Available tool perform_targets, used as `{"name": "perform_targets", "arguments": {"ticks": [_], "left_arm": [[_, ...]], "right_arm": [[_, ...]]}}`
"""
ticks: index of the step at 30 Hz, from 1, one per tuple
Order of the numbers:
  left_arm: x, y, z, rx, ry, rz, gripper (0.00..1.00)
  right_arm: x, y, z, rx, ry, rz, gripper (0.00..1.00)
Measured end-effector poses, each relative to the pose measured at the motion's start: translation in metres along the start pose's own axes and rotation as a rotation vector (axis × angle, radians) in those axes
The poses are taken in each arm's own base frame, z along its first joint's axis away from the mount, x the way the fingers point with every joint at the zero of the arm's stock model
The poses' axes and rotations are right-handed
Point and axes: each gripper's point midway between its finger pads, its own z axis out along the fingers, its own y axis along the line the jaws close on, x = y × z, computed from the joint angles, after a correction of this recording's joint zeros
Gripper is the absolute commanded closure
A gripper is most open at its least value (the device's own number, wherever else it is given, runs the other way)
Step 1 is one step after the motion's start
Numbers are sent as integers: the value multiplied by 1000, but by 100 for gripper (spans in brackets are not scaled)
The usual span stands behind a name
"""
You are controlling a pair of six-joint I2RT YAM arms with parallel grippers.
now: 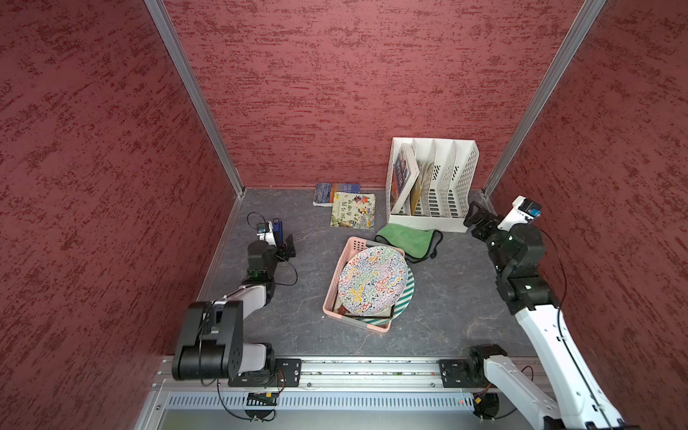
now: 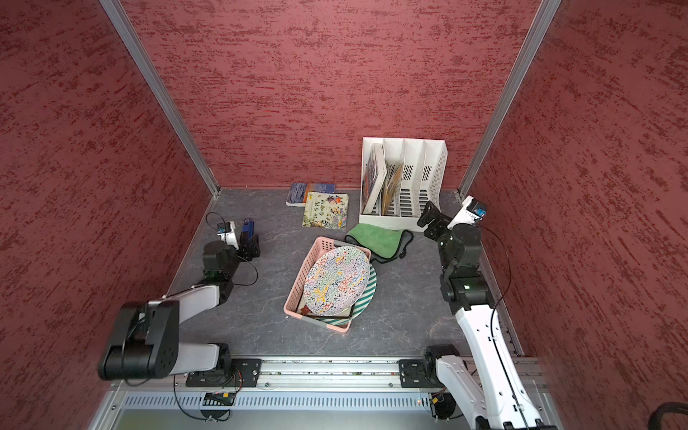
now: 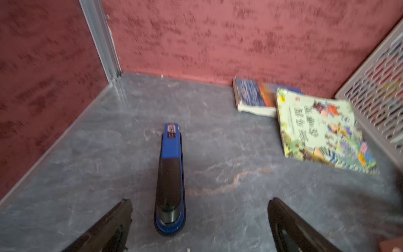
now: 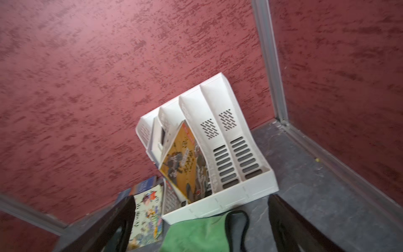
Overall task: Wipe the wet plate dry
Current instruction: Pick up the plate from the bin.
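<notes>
Pink basket (image 1: 336, 277): plastic, on the grey table (image 1: 450, 309) between the two grippers and well apart from both; it holds the plates.
Plate (image 1: 372, 280): squiggly many-coloured pattern, lying tilted on top of the basket's contents, in both top views (image 2: 337, 280). Its edge overhangs the rim on the side toward the right gripper. Neither gripper touches it, and the views are too distant to show whether it is wet.
Striped plate (image 1: 407, 298): green and white, under the plate, sticking out of the basket toward the right arm.
Green cloth (image 1: 405, 238): crumpled and dark-edged, flat on the table just beside the basket's far corner. It is near the right gripper, and in the right wrist view (image 4: 196, 236) it lies just ahead of the fingers.
Right gripper (image 1: 474, 219): raised off the table, jaws spread wide with nothing between them, facing the cloth and the rack.
Left gripper (image 1: 288, 246): low over the table, jaws spread wide and empty (image 3: 199, 204).
Stapler (image 3: 170, 174): blue and black, on the table just ahead of the left gripper and untouched.
File rack (image 1: 439, 186): white, against the back wall beyond the cloth, near the right gripper. Books lean in the compartments on the side toward the left gripper.
Books (image 1: 353, 210): two lying flat by the back wall, between the stapler and the rack, the picture book overlapping the other.
</notes>
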Motion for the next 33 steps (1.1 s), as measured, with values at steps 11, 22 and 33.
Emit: {"name": "perform_targets", "arguments": {"ticks": [11, 22, 33], "left_arm": [[-169, -224, -73, 313, 60, -195, 0], [27, -384, -25, 498, 613, 148, 0], [31, -336, -15, 400, 670, 33, 0]], "right_arm": [[103, 1, 37, 90, 501, 88, 15], [146, 37, 24, -16, 711, 41, 38], [236, 85, -24, -100, 1127, -151, 16]]}}
